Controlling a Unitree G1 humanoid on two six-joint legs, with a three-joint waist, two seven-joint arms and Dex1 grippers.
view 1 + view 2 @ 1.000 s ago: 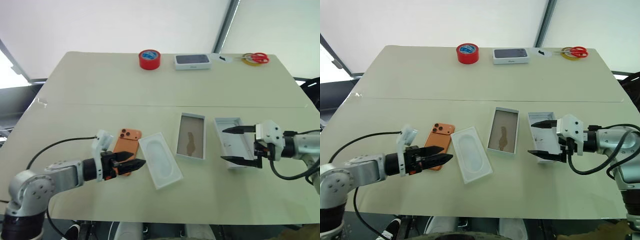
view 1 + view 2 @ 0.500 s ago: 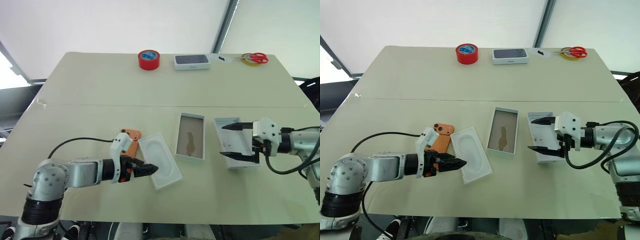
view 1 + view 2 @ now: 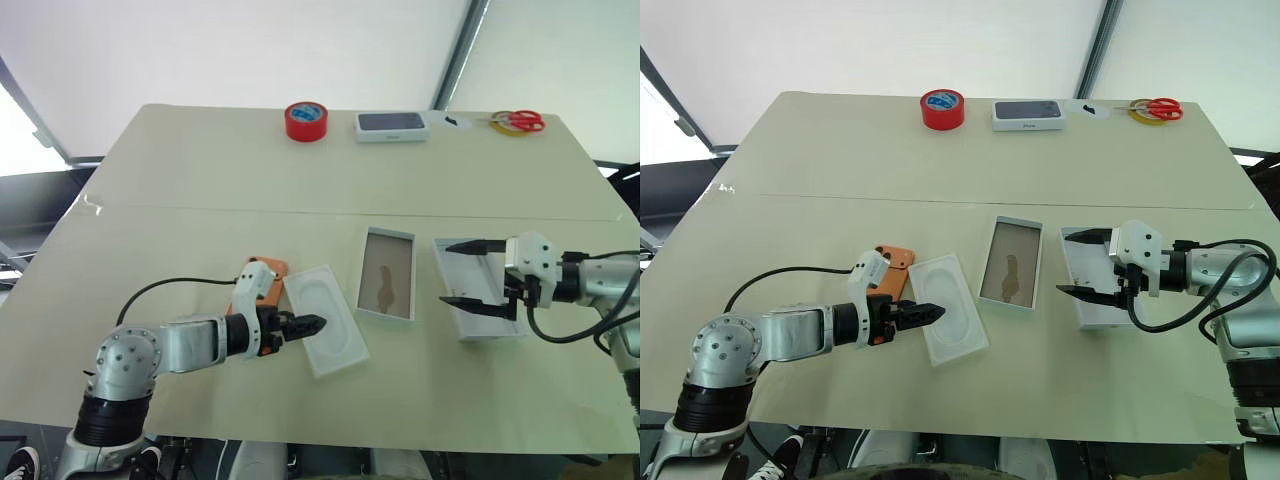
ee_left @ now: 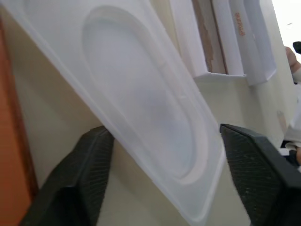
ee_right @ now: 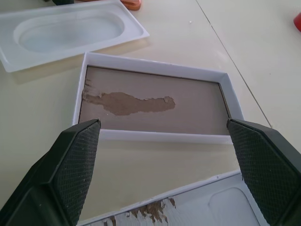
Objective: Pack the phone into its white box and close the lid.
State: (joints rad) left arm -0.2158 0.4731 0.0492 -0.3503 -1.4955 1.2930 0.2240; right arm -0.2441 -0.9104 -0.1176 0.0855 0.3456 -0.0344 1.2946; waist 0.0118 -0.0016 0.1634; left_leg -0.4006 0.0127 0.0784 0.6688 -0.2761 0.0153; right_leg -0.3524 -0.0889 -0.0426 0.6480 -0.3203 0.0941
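The orange phone [image 3: 263, 270] lies flat left of centre, its near end hidden behind my left wrist. Beside it a thin white tray with an oval recess [image 3: 335, 325] lies at an angle. My left gripper [image 3: 308, 324] is open at the tray's near left edge, one finger [image 4: 89, 174] touching that edge and the tray between the two. The white box [image 3: 388, 285] sits open at mid-table, its inside brown and scuffed. To its right a white shell that looks like the lid [image 3: 492, 325] lies inside up. My right gripper [image 3: 462, 273] is open, its fingers reaching across above that shell to its left long side.
Along the far edge stand a red tape roll [image 3: 306, 120], a white box with a dark grey face [image 3: 392, 125] and red-handled scissors [image 3: 515, 120]. A seam crosses the tabletop behind the work area. A black cable trails from my left arm.
My left gripper has moved right, from over the phone's near end to the tray's edge, and its fingers have drawn closer together. The right gripper has stayed over the shell.
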